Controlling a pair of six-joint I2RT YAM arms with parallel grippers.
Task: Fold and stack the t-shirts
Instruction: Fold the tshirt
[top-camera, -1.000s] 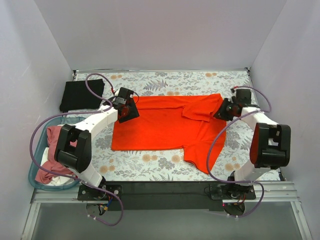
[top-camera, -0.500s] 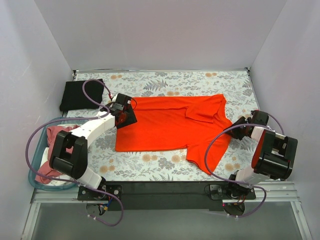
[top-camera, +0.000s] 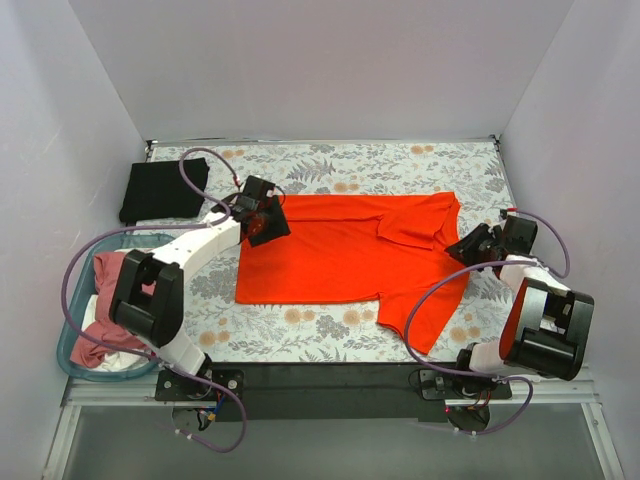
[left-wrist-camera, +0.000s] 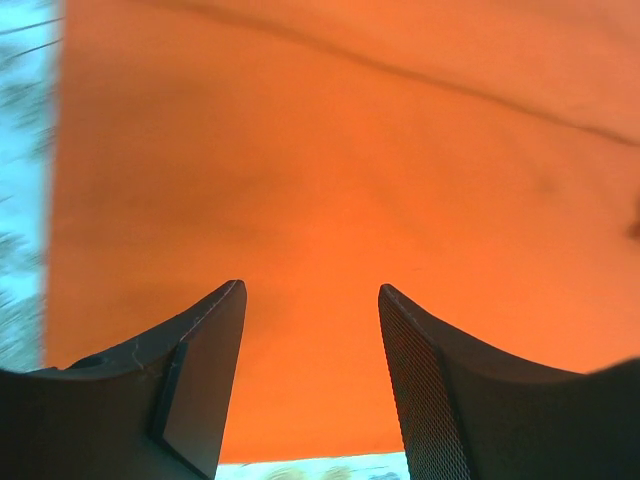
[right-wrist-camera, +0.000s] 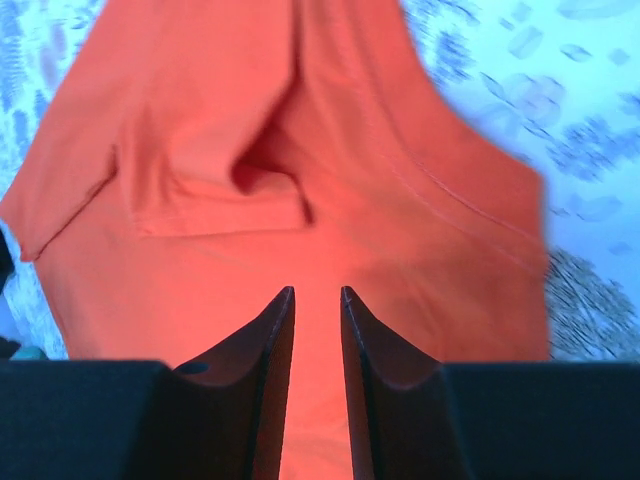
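Note:
The orange-red t-shirt (top-camera: 340, 250) lies spread flat on the flowered table, with one sleeve folded in at its upper right. My left gripper (top-camera: 266, 224) is open over the shirt's upper left corner. In the left wrist view its jaws (left-wrist-camera: 310, 288) stand wide apart above smooth orange cloth (left-wrist-camera: 350, 150) and hold nothing. My right gripper (top-camera: 462, 250) is at the shirt's right edge. In the right wrist view its jaws (right-wrist-camera: 317, 290) stand almost together with orange cloth (right-wrist-camera: 300, 150) in the narrow gap. A folded black t-shirt (top-camera: 160, 190) lies at the back left.
A teal basket (top-camera: 62, 345) stands at the left edge and holds a pink t-shirt (top-camera: 110, 275) and a white one (top-camera: 125, 358). White walls close in the table (top-camera: 330, 160) on three sides. The arms' purple cables loop above both sides.
The orange-red t-shirt has slid a little to the right. My right gripper moved a little along the shirt's right edge. My left gripper shifted right along the upper left corner.

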